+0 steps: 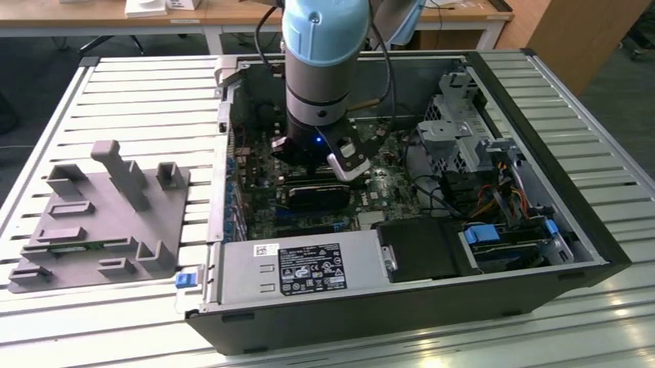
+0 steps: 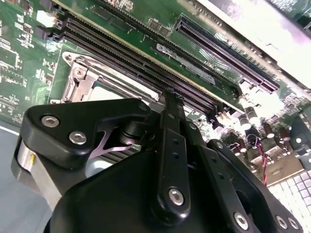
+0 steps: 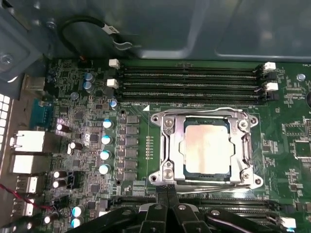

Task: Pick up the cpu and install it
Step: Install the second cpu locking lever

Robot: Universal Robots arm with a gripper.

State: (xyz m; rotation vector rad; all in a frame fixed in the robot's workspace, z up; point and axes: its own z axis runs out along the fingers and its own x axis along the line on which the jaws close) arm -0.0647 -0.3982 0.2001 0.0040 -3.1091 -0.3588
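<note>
The cpu [image 3: 206, 145], a flat square chip with a pale metal top, lies inside the metal socket frame [image 3: 167, 145] on the green motherboard [image 3: 291, 121]. My gripper [image 3: 167, 190] hangs just beside the frame's edge, its two thin black fingers pressed together with nothing between them. In the second wrist view the gripper [image 2: 171, 99] covers most of the cpu [image 2: 104, 92], of which only a pale strip shows inside the frame [image 2: 80, 80]. In the exterior view the arm reaches down into the open computer case [image 1: 532, 115] and the gripper [image 1: 307, 161] is low over the board.
Long black memory slots [image 3: 189, 77] run beside the socket, and a row of capacitors [image 3: 104, 141] stands on its other side. The power supply [image 1: 297, 264], drive cage [image 1: 450, 130] and cables [image 1: 501, 192] crowd the case. A grey fixture [image 1: 103, 215] sits at the exterior view's left.
</note>
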